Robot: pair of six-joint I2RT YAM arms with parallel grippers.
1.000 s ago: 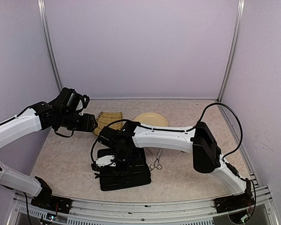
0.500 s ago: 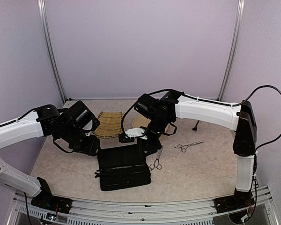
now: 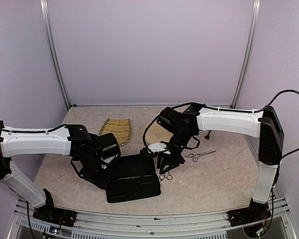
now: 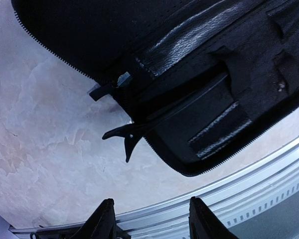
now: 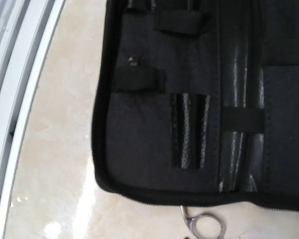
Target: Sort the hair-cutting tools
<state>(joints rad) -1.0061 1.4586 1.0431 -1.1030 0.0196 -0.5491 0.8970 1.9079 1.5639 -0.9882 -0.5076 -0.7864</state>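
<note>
Top cam high at rear, wide. L/R wrist cams close, facing down; all share case.

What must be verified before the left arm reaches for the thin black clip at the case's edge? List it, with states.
1. Left gripper: jaws apart, nothing between: ok.
2. Thin black clip in view ahead of it, tail out over the table: ok.
3. Clip free of the black rectangular zip case: cannot tell.
4. Right gripper away from the clip, near the case's far right corner: ok.
5. Right gripper empty: ok.
6. Slim silver scissors and the second pair lying on the table: ok.
</note>
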